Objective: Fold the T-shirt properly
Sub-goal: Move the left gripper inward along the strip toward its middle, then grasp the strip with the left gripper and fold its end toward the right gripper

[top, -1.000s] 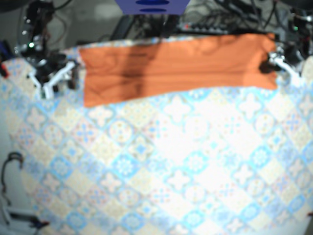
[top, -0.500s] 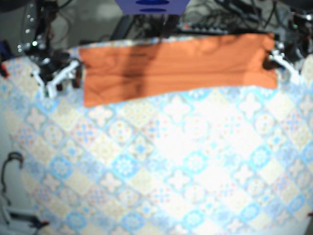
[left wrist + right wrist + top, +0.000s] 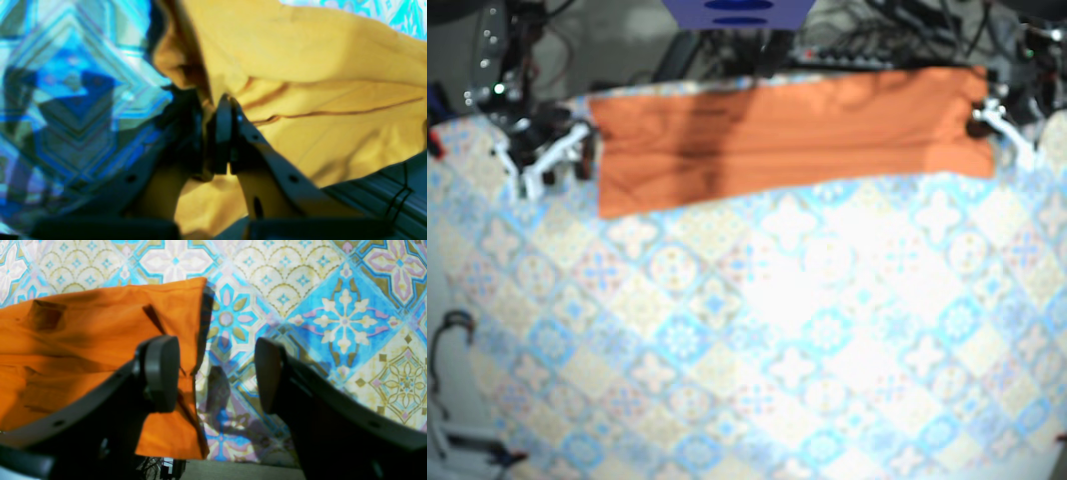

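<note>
1. The T-shirt (image 3: 787, 135) is seen lying along the far edge of the table as one long orange band, flat on the patterned tablecloth (image 3: 807, 350); no sleeve or hem is seen sticking out, so the lengthwise folds are judged to be done
2. The band is stretched nearly from one gripper to the other, with a few soft creases along it and a shadow across its left part in the base view; its lower edge is slightly slanted
3. The left gripper (image 3: 213, 110) is found at the band's end on the base view's right; its jaws are pressed together with a ridge of fabric pinched between them, so that end is held
4. The right gripper (image 3: 215, 373) is placed at the opposite end, its jaws spread wide with nothing between them; one pad hangs over the cloth's edge and the other over bare tablecloth, and whether the fabric is touched cannot be told
5. What is left is judged to be the crosswise folding: the band is not yet brought end over end into a compact rectangle, and a grip by the right gripper is probably needed first
6. Beyond the table, cables and equipment are seen at the back, too blurred to be named further
</note>
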Robot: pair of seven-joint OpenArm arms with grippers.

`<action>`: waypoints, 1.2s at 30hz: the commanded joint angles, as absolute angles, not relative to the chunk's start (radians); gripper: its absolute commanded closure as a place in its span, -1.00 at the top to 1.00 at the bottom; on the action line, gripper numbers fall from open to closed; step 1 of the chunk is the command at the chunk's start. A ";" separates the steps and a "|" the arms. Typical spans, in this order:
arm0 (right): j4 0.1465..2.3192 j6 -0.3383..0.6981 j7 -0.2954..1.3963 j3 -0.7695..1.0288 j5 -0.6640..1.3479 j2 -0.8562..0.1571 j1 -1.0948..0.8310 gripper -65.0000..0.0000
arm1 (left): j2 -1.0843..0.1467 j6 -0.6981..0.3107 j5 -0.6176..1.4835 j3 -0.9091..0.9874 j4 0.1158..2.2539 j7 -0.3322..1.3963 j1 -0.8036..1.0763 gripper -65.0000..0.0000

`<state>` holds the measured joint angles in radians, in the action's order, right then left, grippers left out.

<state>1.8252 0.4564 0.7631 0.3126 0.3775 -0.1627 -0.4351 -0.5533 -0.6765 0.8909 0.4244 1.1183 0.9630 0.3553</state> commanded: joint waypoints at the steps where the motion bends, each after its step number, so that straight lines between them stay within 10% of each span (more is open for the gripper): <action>1: 1.839 0.458 0.743 0.318 0.389 -0.171 -0.433 0.08 | -0.572 -0.685 0.897 0.426 1.156 0.967 0.360 -1.00; 36: 1.839 0.458 0.748 0.318 0.389 -0.170 -0.433 0.08 | -0.539 -0.685 0.900 -0.042 1.675 1.029 0.265 -1.00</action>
